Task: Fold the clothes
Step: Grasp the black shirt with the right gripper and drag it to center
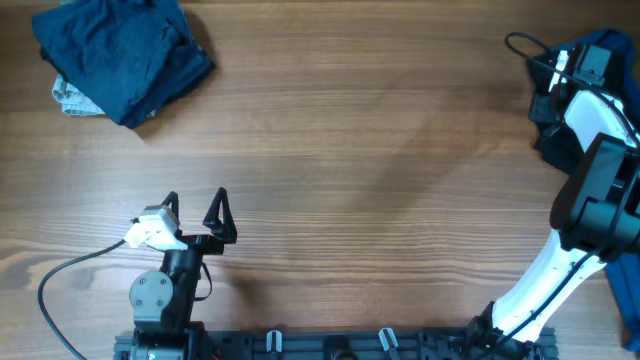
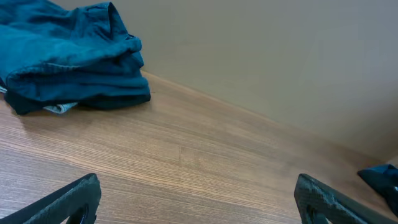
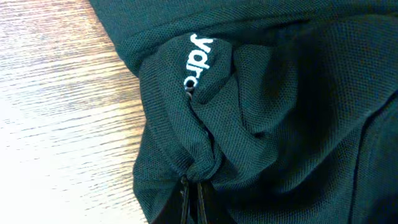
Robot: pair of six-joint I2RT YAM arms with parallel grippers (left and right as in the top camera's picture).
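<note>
In the right wrist view, my right gripper (image 3: 193, 190) is shut on a bunched fold of a black mesh garment (image 3: 267, 106) with white lettering (image 3: 198, 59). The garment fills most of that view and lies at the table's far right edge (image 1: 549, 147), partly hidden under my right arm (image 1: 592, 118). A royal blue piece (image 1: 606, 44) shows just behind the arm. A pile of dark blue clothes (image 1: 120, 55) sits at the back left, also in the left wrist view (image 2: 68, 59). My left gripper (image 1: 195, 213) stands open and holds nothing (image 2: 199, 199) near the front left.
A whitish scrap (image 1: 68, 97) peeks out under the blue pile. More blue fabric (image 1: 628, 290) hangs at the right edge by the front. A black cable (image 1: 70, 275) loops from my left arm. Bare wood table (image 1: 380, 170) lies between the arms.
</note>
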